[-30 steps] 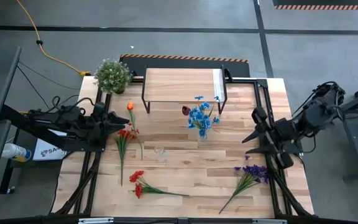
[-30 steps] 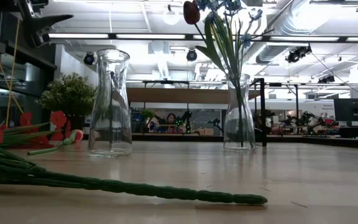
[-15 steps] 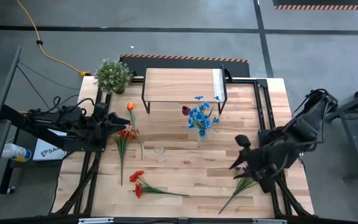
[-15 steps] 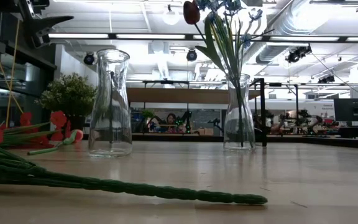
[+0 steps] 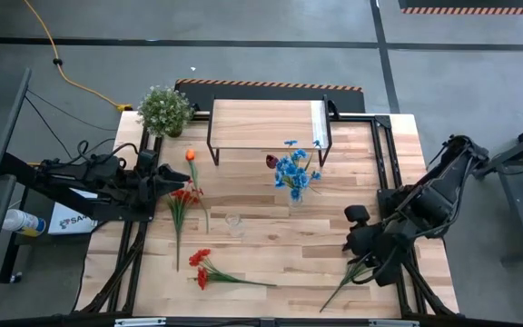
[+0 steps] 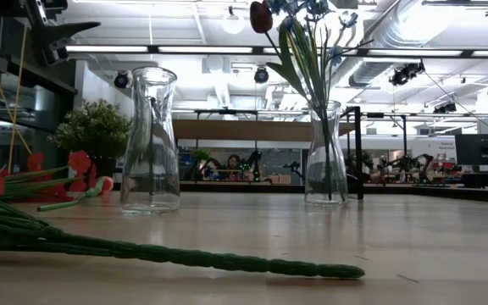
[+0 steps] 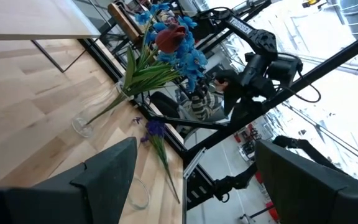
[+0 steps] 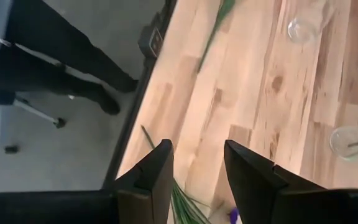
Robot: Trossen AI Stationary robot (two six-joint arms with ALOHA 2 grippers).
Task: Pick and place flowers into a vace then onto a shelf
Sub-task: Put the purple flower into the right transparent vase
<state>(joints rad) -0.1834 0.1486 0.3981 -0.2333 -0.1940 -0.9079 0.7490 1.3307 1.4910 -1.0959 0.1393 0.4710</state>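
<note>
Table (image 5: 271, 263): right gripper (image 8: 197, 171) parted, empty.

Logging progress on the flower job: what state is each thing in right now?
Vase with blue flowers: upright, holding blue sprays and a dark red bud.
Empty vase: upright, nothing in it.
Purple flowers: lying on the table under the right gripper, which is open.
Red flowers: lying flat.
Orange tulip: lying flat.
Shelf: bare.
Left gripper: open, empty.

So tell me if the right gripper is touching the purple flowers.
Cannot tell. In the high view the right gripper covers the purple flowers; the right wrist view shows green stems between its open fingers, but no plain contact or gap.
</note>
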